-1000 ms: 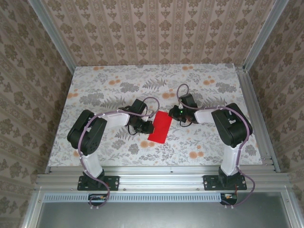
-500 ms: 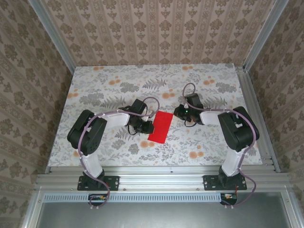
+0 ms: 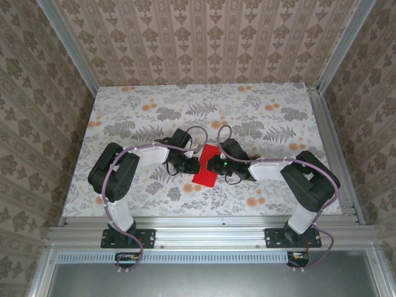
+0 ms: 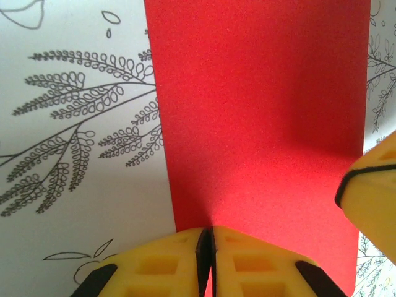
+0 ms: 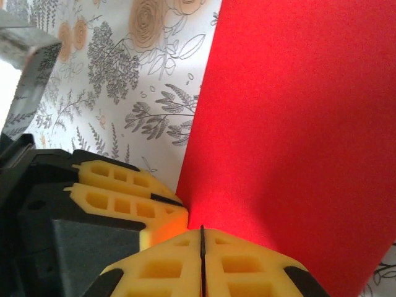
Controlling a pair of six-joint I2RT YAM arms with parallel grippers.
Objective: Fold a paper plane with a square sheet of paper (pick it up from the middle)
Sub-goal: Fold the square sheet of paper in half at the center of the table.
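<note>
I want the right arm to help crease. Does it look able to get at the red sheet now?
Likely yes: the right tool, shut, sits at the sheet of paper beside the left tool, with nothing between.

From above, the left tool [image 3: 195,166] and the right tool [image 3: 210,164] stood tip to tip over the sheet of paper [image 3: 203,177] and hid its middle. Whether their tips touched it was too small to tell. In the left wrist view the sheet ran off the top edge, and the left tool's fingers [image 4: 179,247], cut by the bottom edge, covered its near end. In the right wrist view it ran off the top and right, its near corner lay under the fingers, and a blurred grey block [image 5: 28,59] at the upper left could not be made out.
</note>
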